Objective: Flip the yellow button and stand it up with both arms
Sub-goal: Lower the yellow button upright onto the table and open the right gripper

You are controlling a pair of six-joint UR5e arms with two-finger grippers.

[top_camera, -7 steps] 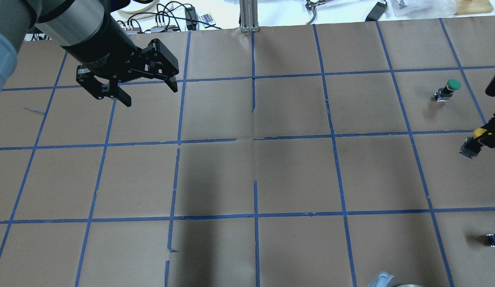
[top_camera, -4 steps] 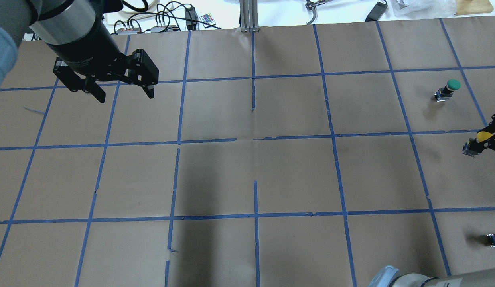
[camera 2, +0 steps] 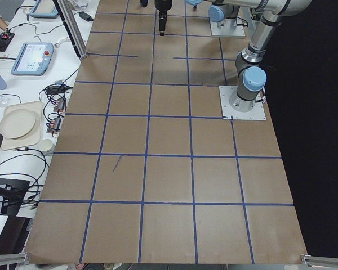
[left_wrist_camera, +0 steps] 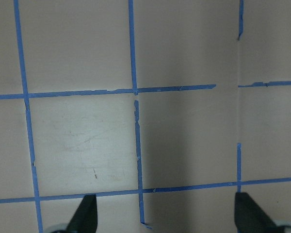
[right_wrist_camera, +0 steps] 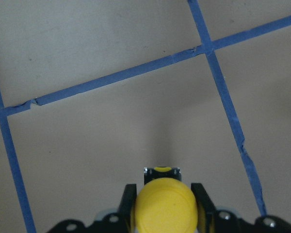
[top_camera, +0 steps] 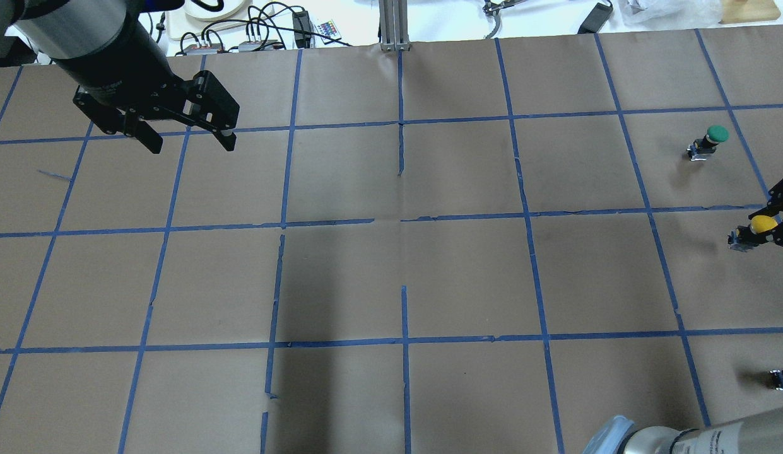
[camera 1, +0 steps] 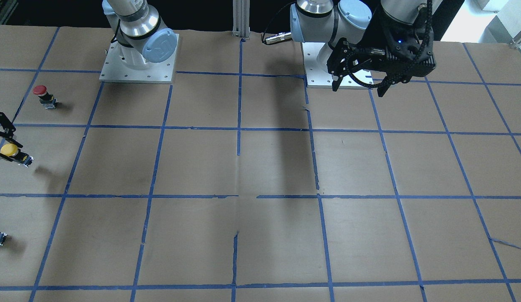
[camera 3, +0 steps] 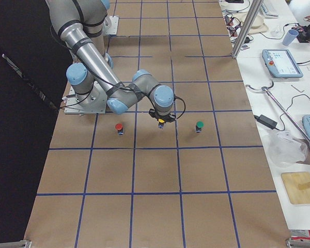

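Your right fingers (right_wrist_camera: 129,201) clamp the yellow button (right_wrist_camera: 166,206) between them; left fingers (top_camera: 150,140) spread, empty. Seat its base flat before releasing.

Light is even, from above; my brown tabletop (top_camera: 467,271) reads matte. One broad soft shadow bands its middle. My left wrist view is washed pinkish, slightly soft. Right wrist view: tape (right_wrist_camera: 111,75) sharp, yellow button (right_wrist_camera: 166,206) cap close, faintly blurred.

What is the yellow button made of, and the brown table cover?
The yellow button looks like smooth plastic: its cap is evenly coloured with a soft sheen. The table cover looks like matte brown paper: faint creases, no shine.
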